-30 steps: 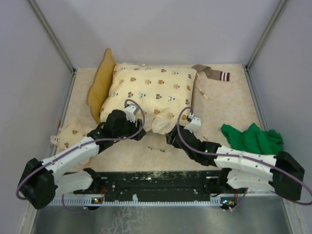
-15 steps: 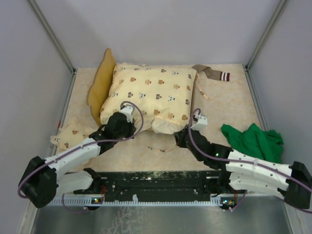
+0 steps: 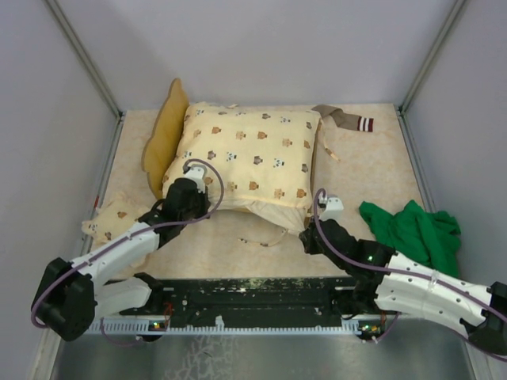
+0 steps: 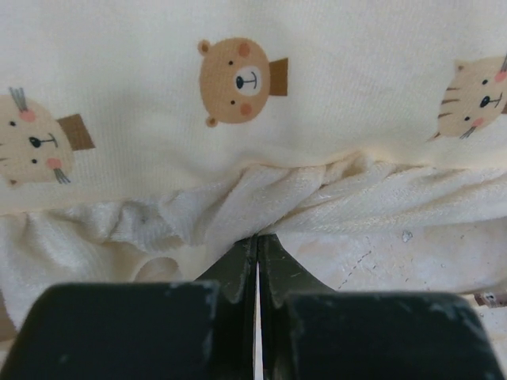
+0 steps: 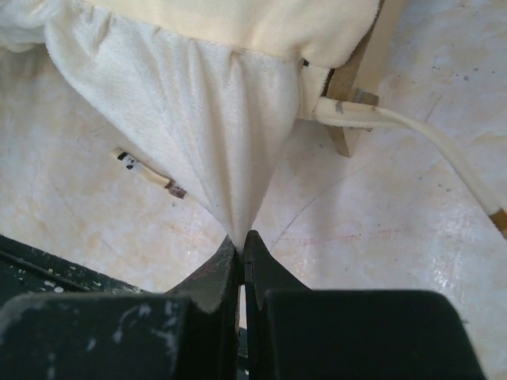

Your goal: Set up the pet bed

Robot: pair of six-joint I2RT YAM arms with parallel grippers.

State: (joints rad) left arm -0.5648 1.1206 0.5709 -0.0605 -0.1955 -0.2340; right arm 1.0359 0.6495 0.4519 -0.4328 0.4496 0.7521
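The pet bed shows mainly as its tan wavy headboard (image 3: pixel 162 136) at the back left. One light-wood leg (image 5: pixel 349 101) appears in the right wrist view. A cream animal-print quilt (image 3: pixel 252 154) lies over the bed and hides the rest of it. My left gripper (image 3: pixel 190 176) (image 4: pixel 257 240) is shut on the quilt's near-left edge, pinching its white terry underside (image 4: pixel 261 198). My right gripper (image 3: pixel 310 231) (image 5: pixel 241 237) is shut on the quilt's near-right corner (image 5: pixel 230 150), which is drawn out to a point above the table.
A small matching pillow (image 3: pixel 113 218) lies at the left by my left arm. A green cloth (image 3: pixel 412 225) sits at the right. A striped brown item (image 3: pixel 345 119) lies at the back right, and a thin cream cord (image 3: pixel 264 241) lies in front of the bed.
Both grippers have shut on the quilt's near edge. The right one has drawn its corner to the near right; the left one has moved back and left. The quilt now lies spread wider.
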